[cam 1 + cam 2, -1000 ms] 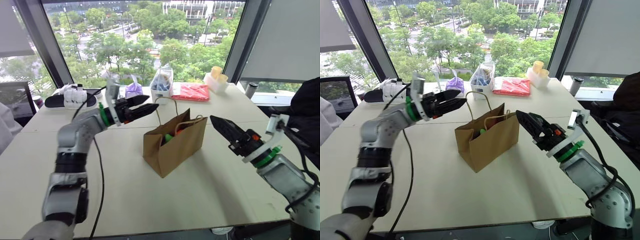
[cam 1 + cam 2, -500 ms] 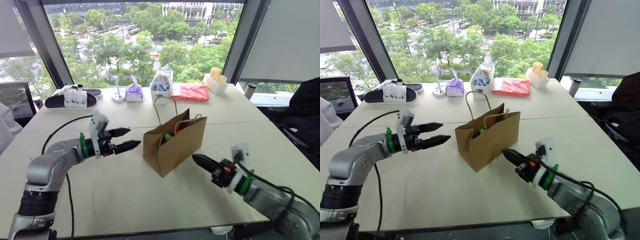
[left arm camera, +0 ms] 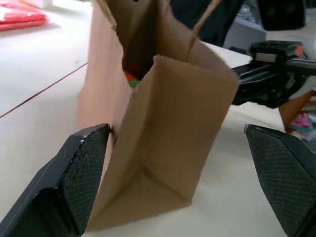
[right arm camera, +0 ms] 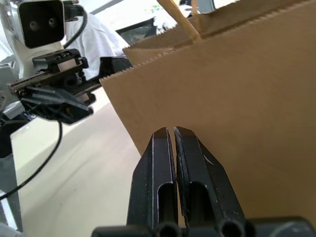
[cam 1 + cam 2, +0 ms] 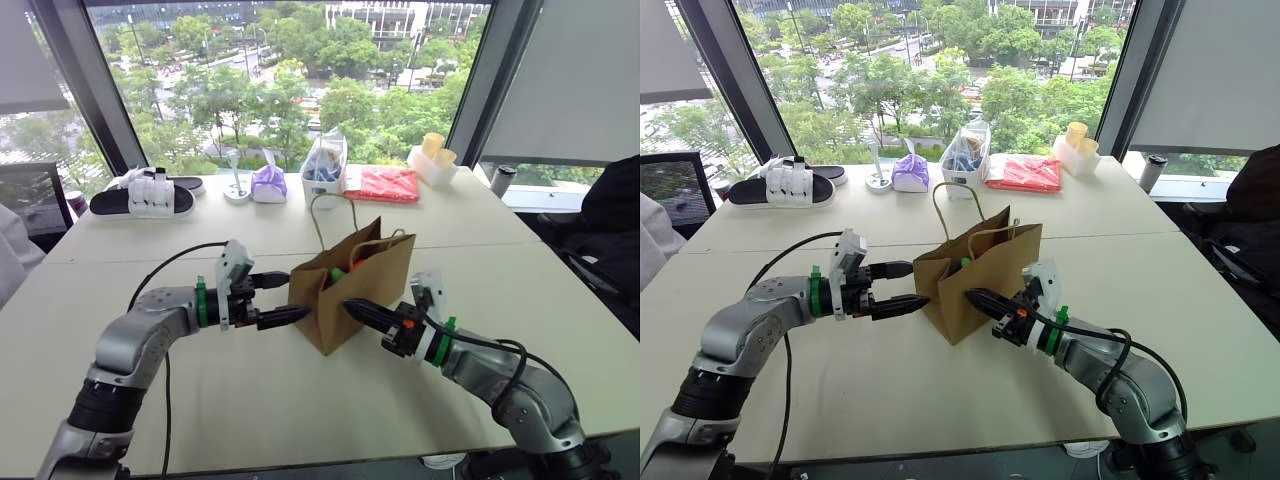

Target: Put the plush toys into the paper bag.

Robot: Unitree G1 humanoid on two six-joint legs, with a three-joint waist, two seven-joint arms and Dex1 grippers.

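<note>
The brown paper bag (image 5: pixel 352 292) stands upright at the table's middle, mouth open, cord handles up. Inside it, the green plush toy (image 5: pixel 338 273) and the orange one (image 5: pixel 358 263) peek over the rim; a bit of both colours also shows in the bag's mouth (image 3: pixel 129 78). My left gripper (image 5: pixel 298 295) is open and level, and its two fingers straddle the bag's left end (image 3: pixel 168 148). From the right, my shut right gripper (image 5: pixel 348 303) points its tip at the bag's broad front face (image 4: pixel 237 98), very close to the paper.
Along the far edge lie a pair of black-soled sandals with white straps (image 5: pixel 142 195), a purple tissue pouch (image 5: pixel 268 183), a clear plastic bag of blue items (image 5: pixel 325 165), a red packet (image 5: pixel 382 183) and a white box with yellow cups (image 5: pixel 432 158). Dark things are at the right.
Both arms came down from above the table and closed in on the bag from either side. The right gripper, first high at the right, now sits shut at the bag's front.
</note>
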